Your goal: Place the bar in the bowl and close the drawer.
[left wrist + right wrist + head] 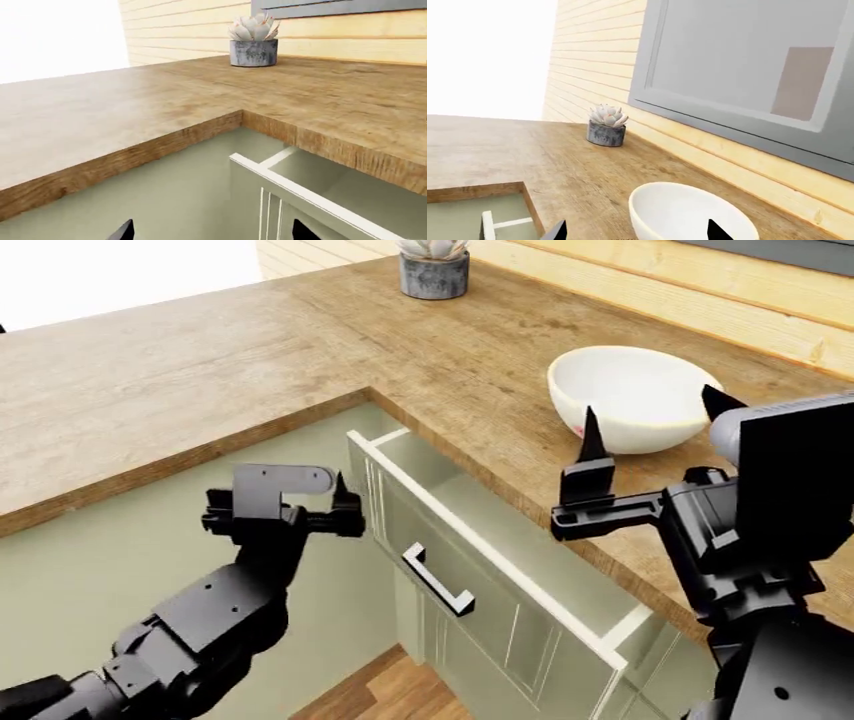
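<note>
The white bowl [638,390] rests on the wooden counter, a pink-red mark on its side; its rim [690,212] also fills the near part of the right wrist view. My right gripper [653,420] [636,234] hovers just in front of the bowl, open and empty, fingers pointing up. The pale cream-green drawer [501,530] [313,197] is pulled out below the counter edge. Beside the drawer's left corner, my left gripper [283,502] [212,235] faces the cabinet wall, open and empty. The bar is out of view.
A small grey plant pot [434,272] [253,50] [606,133] stands at the back of the L-shaped counter [200,370]. The drawer front carries a black handle [438,580]. A timber wall and a window [740,65] rise behind the counter.
</note>
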Robot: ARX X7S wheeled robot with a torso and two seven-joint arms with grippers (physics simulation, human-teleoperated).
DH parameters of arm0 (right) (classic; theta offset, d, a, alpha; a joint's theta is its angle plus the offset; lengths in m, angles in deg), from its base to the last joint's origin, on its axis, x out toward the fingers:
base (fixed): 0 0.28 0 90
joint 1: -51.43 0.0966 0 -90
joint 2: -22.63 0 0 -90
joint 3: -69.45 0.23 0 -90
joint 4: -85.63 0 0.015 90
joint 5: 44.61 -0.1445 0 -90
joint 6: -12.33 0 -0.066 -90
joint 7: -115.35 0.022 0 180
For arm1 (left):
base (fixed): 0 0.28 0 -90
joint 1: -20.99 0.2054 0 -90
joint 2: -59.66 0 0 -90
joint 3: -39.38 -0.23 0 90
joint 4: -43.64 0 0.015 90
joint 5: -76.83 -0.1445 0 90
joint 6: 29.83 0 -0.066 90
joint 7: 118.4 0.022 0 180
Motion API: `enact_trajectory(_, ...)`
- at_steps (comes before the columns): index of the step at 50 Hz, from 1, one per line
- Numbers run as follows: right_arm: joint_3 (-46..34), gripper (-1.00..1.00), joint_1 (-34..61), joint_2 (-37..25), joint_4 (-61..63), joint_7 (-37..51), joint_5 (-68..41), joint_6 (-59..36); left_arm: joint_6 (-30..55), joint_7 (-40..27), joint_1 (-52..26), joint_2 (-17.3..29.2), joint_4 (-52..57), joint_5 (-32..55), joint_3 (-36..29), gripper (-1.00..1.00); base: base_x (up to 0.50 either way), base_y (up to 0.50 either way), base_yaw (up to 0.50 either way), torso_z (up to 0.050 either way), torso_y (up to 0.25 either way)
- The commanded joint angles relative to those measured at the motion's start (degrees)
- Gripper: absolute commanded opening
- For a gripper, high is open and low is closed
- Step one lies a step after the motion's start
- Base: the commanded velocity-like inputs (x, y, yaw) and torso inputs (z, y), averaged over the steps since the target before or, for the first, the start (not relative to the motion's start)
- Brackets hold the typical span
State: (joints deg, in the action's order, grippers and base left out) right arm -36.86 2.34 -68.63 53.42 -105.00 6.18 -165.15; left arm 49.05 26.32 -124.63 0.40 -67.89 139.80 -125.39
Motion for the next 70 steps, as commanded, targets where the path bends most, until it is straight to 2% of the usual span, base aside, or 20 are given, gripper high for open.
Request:
enact_trajectory(1,-5.9,1.0,2.5,1.3,-4.7,-6.0,1.9,-2.5,-0.2,-17.1,0.4,23.3,35.9,-2.3,-1.7,1.0,0.0,0.0,0.0,0.0,0.0)
enact_trajectory(6,-7.1,1.0,2.1,1.3,-7.8,0.3,-8.9,-2.5,0.3,-20.0,-0.4,28.1,42.4,-3.1,-1.0,1.0,0.0,0.0,0.0,0.0,0.0)
enact_trajectory(10,-6.0,1.0,2.1,1.3,-8.0,7.6,-24.8,-2.5,0.8,-20.9,-1.0,29.6,44.6,-3.3,-0.5,1.0,0.0,0.0,0.0,0.0,0.0)
enact_trajectory(17,2.4,1.0,5.6,0.3,-12.0,36.0,-71.4,-2.5,1.2,-22.2,-1.9,31.5,46.4,-3.5,0.2,1.0,0.0,0.0,0.0,0.0,0.0)
enact_trajectory(19,4.1,1.0,6.3,0.3,-13.9,42.1,-80.7,-2.5,0.8,-22.4,-1.6,32.0,46.4,-3.8,0.4,1.0,0.0,0.0,0.0,0.0,0.0)
enact_trajectory(24,1.1,1.0,4.4,0.7,-18.6,44.2,-83.3,2.4,0.1,-22.9,-1.0,32.9,46.3,-4.1,0.5,1.0,0.0,0.0,0.0,0.0,0.0)
enact_trajectory(29,-4.1,1.0,1.4,-0.2,-22.7,44.5,-82.7,8.4,-0.1,-23.2,-0.6,33.2,46.2,-4.2,0.5,1.0,0.0,0.0,0.0,0.0,0.0)
enact_trajectory(38,-8.9,1.0,-2.8,-1.2,-30.6,43.8,-81.0,17.5,-0.9,-23.3,0.4,33.3,45.4,-4.5,0.5,1.0,0.0,0.0,0.0,0.0,0.0)
enact_trajectory(70,-15.9,1.0,-13.2,-4.5,-50.8,41.1,-76.0,37.0,-2.3,-22.9,2.3,32.6,44.0,-4.8,0.6,1.0,0.0,0.0,0.0,0.0,0.0)
